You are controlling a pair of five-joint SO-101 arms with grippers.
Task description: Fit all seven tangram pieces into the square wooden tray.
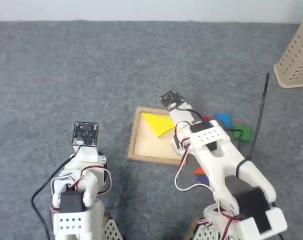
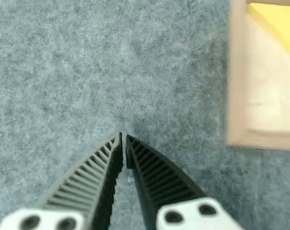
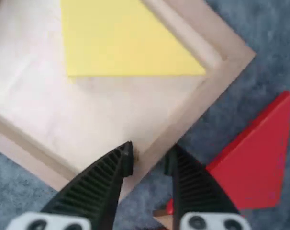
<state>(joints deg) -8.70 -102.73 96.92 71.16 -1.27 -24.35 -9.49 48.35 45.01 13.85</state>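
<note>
**Tray rim sits between the right arm's fingers**

The left arm's black-toothed gripper hangs over the grey carpeted tabletop, its fingers pressed together on nothing, with the tray well off to its side. It poses little risk where it is.

The square pale-wood tray lies between the two arms. One large yellow triangle piece is tucked flat into a far corner, and the rest of the floor is bare wood.

The trouble is likelier on the right. The right gripper hovers with its fingers a little apart and empty, one over the tray floor and the other over the carpet, so the rim runs between them. A straight descent from here would probably strike or clamp the rim, and this could skid the tray and jolt the yellow triangle from its corner.

Just outside that rim lies a flat red triangle piece (thin, flush with the carpet). Its edges look hard to pinch, so closing fingers may push it along rather than lift it. A small blue triangle and a green square wait farther right.
</note>
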